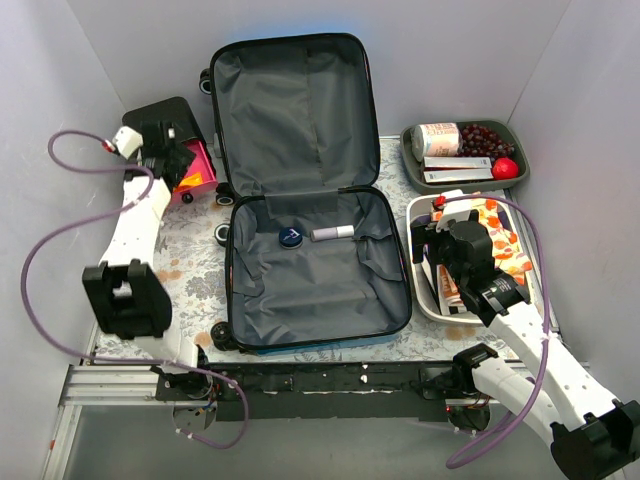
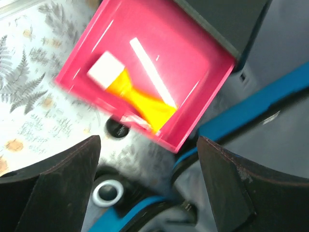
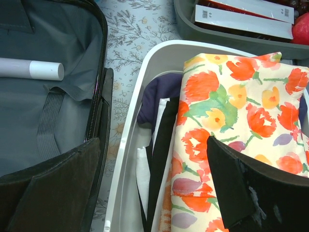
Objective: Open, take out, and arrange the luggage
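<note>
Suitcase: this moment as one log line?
suitcase: open flat, tube and round case inside | left hand: open above pink drawer | right hand: open above white bin

One suitcase point(image 1: 295, 110) held one tube point(image 1: 332, 233) and one tin point(image 1: 291, 237). Beside it were one grey tray point(image 1: 407, 160), one white tray point(image 3: 126, 145), one can point(image 1: 436, 138), one grape bunch point(image 1: 488, 140) and one black box point(image 1: 165, 112).
</note>
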Controlling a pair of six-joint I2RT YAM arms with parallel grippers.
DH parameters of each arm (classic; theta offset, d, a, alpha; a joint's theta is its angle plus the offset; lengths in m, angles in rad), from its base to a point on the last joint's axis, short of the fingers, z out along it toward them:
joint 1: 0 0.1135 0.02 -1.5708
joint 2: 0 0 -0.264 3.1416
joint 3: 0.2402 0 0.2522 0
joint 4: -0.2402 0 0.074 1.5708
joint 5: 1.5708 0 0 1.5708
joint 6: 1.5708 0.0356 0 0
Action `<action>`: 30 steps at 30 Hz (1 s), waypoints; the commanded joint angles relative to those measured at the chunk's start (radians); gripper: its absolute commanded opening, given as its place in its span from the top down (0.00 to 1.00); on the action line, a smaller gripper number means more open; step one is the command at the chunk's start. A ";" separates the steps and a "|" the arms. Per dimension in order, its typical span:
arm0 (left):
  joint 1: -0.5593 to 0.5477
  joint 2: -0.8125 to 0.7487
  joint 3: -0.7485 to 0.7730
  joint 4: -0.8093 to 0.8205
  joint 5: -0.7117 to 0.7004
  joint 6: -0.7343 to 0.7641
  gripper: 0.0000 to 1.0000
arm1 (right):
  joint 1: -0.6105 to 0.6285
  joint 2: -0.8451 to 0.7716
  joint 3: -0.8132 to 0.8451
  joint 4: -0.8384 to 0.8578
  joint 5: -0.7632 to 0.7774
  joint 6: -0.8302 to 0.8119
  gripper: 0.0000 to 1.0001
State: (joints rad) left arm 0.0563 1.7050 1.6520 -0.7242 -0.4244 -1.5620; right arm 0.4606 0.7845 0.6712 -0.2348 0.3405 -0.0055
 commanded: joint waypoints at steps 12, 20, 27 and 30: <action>-0.032 -0.325 -0.618 0.400 0.190 0.269 0.33 | 0.007 -0.005 0.004 0.063 -0.038 0.024 0.02; -0.030 -0.186 -0.609 0.512 0.119 0.332 0.43 | 0.006 -0.025 -0.001 0.063 -0.008 0.018 0.02; -0.019 -0.116 -0.572 0.601 0.076 0.375 0.56 | 0.007 -0.031 -0.001 0.063 0.003 0.010 0.02; -0.010 -0.071 -0.522 0.624 0.058 0.387 0.59 | 0.007 -0.030 0.002 0.060 0.006 0.009 0.02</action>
State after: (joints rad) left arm 0.0303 1.6032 1.0523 -0.1749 -0.3149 -1.2140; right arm 0.4606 0.7692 0.6712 -0.2203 0.3244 0.0071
